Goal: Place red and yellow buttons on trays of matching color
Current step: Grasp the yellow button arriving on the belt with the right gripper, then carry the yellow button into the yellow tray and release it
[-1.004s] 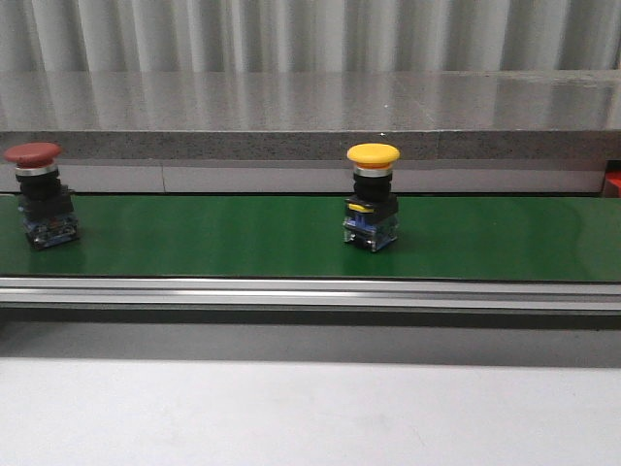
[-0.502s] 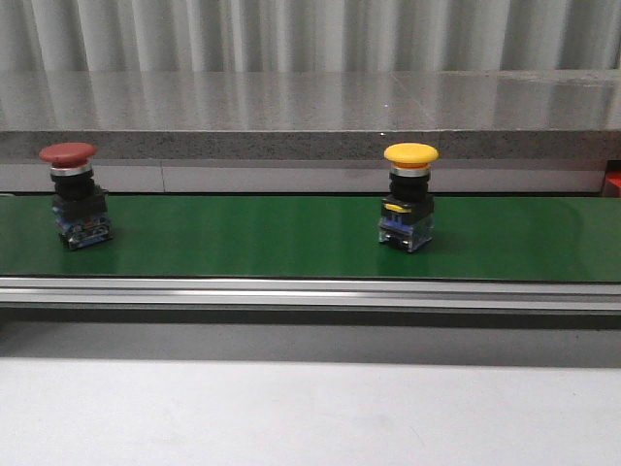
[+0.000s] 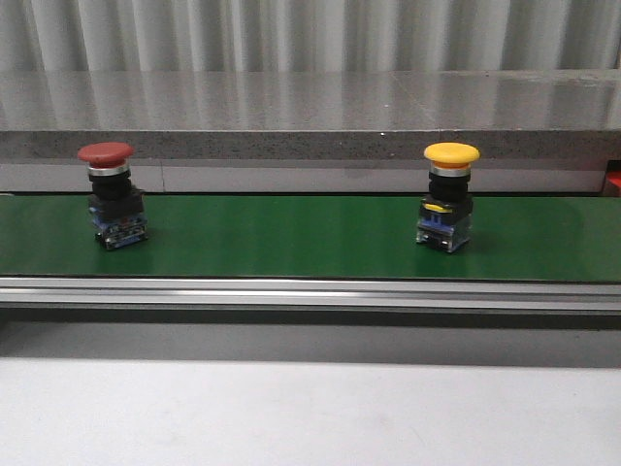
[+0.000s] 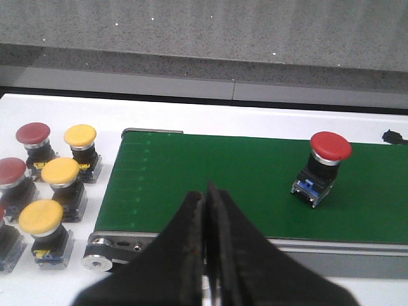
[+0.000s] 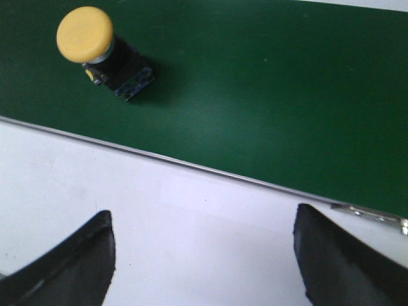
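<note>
Currently, both buttons stand upright on the green belt (image 3: pixel 291 243), cap up, long axis vertical. The yellow button (image 5: pixel 95 51) lies ahead of the right hand (image 5: pixel 204 268) and off to one finger's side; that hand is spread wide and holds nothing. The red button (image 4: pixel 322 169) lies ahead of the left hand (image 4: pixel 208 255), offset to one side; its fingers are pressed together, empty. Judged nearer, the right hand suits the yellow button. Only the edge of a red tray is visible, at the far right behind the belt.

Backdrop: corrugated grey wall (image 3: pixel 310 34); speckled grey stone ledge (image 3: pixel 310 107); white tabletop (image 3: pixel 310 413) in front.
</note>
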Tool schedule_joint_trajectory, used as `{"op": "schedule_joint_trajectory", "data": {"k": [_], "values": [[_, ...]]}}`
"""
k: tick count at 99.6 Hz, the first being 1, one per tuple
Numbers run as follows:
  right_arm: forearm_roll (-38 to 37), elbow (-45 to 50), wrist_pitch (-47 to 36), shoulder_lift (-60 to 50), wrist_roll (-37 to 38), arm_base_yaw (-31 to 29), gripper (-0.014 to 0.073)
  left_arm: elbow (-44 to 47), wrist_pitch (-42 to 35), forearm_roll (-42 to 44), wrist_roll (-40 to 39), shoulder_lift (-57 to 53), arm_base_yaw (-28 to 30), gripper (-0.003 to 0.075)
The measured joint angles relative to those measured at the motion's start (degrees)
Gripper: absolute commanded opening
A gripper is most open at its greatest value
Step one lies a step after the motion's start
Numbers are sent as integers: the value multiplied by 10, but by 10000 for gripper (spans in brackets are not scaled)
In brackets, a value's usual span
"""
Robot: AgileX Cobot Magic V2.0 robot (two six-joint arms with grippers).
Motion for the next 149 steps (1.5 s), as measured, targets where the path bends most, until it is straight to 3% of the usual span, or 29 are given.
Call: {"op": "schedule_joint_trajectory", "data": {"k": [46,78,85,104,129,149], "values": [[9,-83,-73,164,-49,95,577,0,-2,0,0,0,0,-19],[2,-118,-127,254,-53,101,575,0,-3,0,0,0,0,-19],[-3,-121,-131,268,-54,101,526,0,-3,0,0,0,0,-19],[-10,-124,-131,287,-55,101,197,0,-3,0,0,0,0,-19],[-12,-158,-62,269,-44,74,180,0,-3,0,0,0,0,-19],[-54,-167,-8,203,0,-53,180,0,-3,0,0,0,0,-19]]}}
